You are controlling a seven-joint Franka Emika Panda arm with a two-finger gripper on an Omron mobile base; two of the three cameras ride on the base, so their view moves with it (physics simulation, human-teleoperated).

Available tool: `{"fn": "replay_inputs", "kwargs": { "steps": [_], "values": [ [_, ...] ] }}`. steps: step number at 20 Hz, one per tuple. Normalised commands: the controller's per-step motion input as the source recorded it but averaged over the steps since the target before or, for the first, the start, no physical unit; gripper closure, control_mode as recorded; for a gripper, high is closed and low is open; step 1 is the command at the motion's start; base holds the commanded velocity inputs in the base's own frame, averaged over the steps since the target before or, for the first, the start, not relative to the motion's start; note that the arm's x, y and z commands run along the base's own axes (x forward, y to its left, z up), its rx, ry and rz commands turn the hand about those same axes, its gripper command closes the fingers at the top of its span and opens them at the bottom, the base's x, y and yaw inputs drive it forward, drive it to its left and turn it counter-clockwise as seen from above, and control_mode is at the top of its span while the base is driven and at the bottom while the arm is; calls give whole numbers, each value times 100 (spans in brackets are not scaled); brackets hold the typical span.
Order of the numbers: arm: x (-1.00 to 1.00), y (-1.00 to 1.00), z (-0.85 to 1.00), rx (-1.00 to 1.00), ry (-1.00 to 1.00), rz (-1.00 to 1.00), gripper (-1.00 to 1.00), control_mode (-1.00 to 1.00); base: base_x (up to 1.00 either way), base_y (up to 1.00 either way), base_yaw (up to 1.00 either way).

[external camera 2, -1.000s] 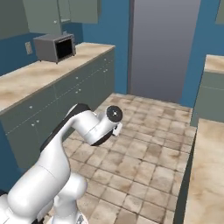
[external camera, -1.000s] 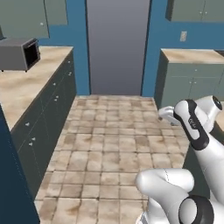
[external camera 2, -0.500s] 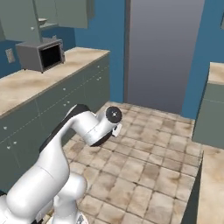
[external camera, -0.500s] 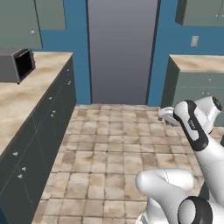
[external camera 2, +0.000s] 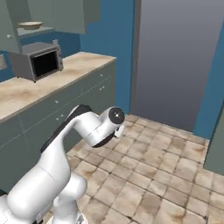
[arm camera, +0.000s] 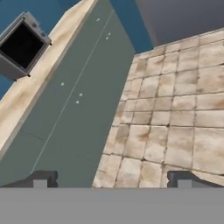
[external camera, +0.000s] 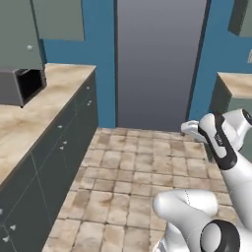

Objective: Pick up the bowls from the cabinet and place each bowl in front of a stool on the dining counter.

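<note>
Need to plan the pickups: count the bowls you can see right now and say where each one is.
1: a cream-white bowl with a tan rim on the open cabinet shelf above the microwave. Another may be hidden inside.

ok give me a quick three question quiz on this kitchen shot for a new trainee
1. True or false: the gripper is holding a bowl.
2. Where does the cream bowl sit? A) on the floor B) on the open cabinet shelf above the microwave C) on the worktop
3. Fill in: the floor is covered in tan ____.

Key: 1 false, its jaws stand open and empty. 2 B. 3 tiles.
</note>
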Motion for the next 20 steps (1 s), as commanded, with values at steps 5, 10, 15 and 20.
{"fn": "replay_inputs", "kwargs": {
  "steps": [5, 10, 15, 20],
  "values": [
    [0, 0, 0, 0, 0, 0, -100, 100, 100, -2, 36],
    [0, 0, 0, 0, 0, 0, -100, 100, 100, 0, 40],
    [0, 0, 0, 0, 0, 0, -100, 100, 100, -1, 42],
    [0, 0, 0, 0, 0, 0, -100, 100, 100, -2, 47]
  ]
}}
